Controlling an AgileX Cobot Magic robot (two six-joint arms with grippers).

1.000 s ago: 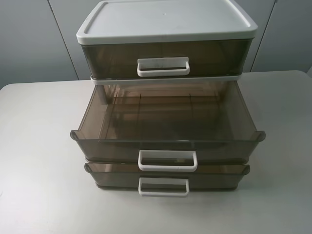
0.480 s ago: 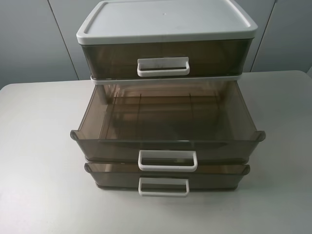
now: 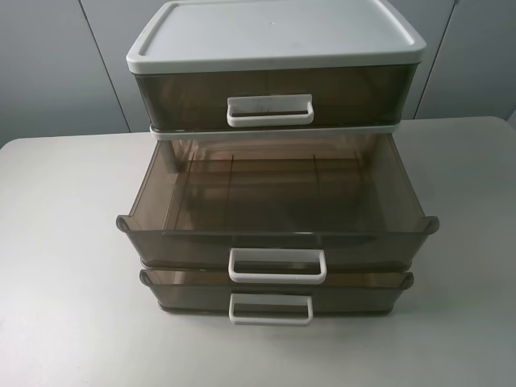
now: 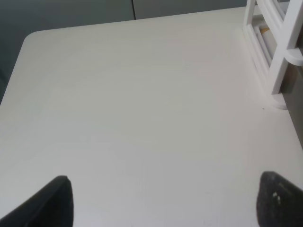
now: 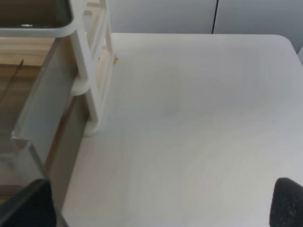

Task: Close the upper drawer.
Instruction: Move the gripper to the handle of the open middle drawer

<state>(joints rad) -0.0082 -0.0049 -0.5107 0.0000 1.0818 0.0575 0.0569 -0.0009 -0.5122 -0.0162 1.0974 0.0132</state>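
Observation:
The upper drawer (image 3: 278, 242), a smoky-brown translucent tray with a white loop handle (image 3: 277, 265), is the middle tier of the three-drawer unit and stands pulled far out, empty inside. Its side wall shows in the right wrist view (image 5: 40, 118). Neither gripper shows in the exterior high view. My left gripper (image 4: 163, 203) is open over bare table left of the unit, only its dark fingertips (image 4: 52, 201) showing. My right gripper (image 5: 161, 203) is open right of the unit, beside the drawer's side.
The top-tier drawer (image 3: 270, 97) under the white lid (image 3: 274, 32) is shut. The bottom-tier drawer (image 3: 274, 294) sticks out a good way too. The unit's white frame (image 4: 272, 52) shows in the left wrist view. The grey table (image 3: 64, 242) spreads on both sides.

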